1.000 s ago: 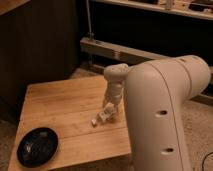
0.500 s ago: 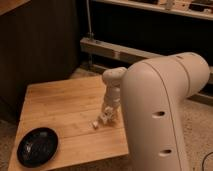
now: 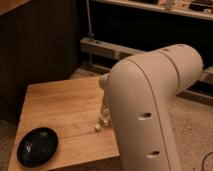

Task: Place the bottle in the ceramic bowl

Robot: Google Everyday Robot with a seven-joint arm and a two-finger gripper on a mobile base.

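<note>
The ceramic bowl (image 3: 37, 146) is round, shallow and glossy black, and sits at the front left corner of the wooden table (image 3: 60, 107). The bottle (image 3: 98, 127) can't be made out; the small white end above the table is the lower tip of my gripper (image 3: 104, 118). The bottle may be hidden behind the gripper and my large white arm (image 3: 150, 110). The gripper reaches down to the table's right-middle part, well to the right of the bowl. The arm covers most of the gripper.
The table's right and front edges lie close to the gripper. A dark wall stands behind the table on the left. A metal shelf frame (image 3: 115, 50) runs across the back. The floor (image 3: 195, 130) is speckled.
My arm has swung left and nearer the camera and covers more of the table's right side. The bottle can't be made out, before or now. The bowl has not moved.
</note>
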